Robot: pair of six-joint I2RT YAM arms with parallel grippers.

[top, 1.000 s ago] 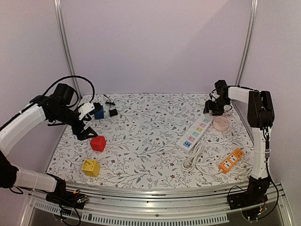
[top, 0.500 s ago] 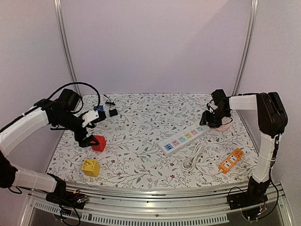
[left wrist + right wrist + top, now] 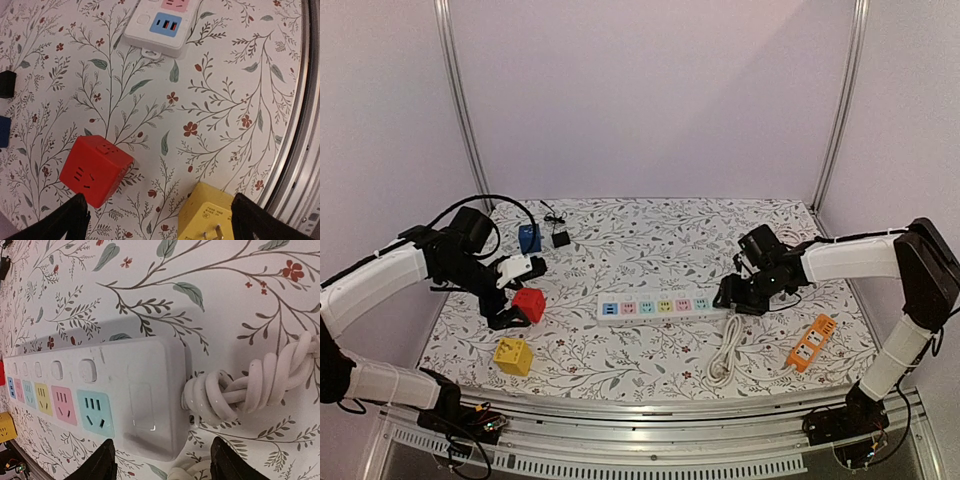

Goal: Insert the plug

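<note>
A white power strip (image 3: 655, 306) with pastel sockets lies crosswise mid-table. My right gripper (image 3: 732, 298) sits at its cord end. In the right wrist view the gripper (image 3: 165, 465) is open. The strip's end (image 3: 145, 400) and its bundled white cord (image 3: 240, 390) lie just ahead of the fingers. A red cube adapter (image 3: 529, 304) and a yellow cube adapter (image 3: 513, 355) lie at the left. My left gripper (image 3: 518, 295) hovers open over them. In its wrist view, the red cube (image 3: 95, 170) is by one finger, the yellow cube (image 3: 210, 215), prongs showing, by the other.
A blue cube (image 3: 529, 238) and a small black adapter (image 3: 561, 238) sit at the back left. An orange power strip (image 3: 812, 342) lies at the front right, beside the coiled white cord (image 3: 723, 358). The table's metal rail (image 3: 300, 150) runs close to the yellow cube.
The right gripper has come forward and left with the strip's cord end, swinging the strip from a diagonal to lie crosswise. The left gripper has moved closer over the red cube.
</note>
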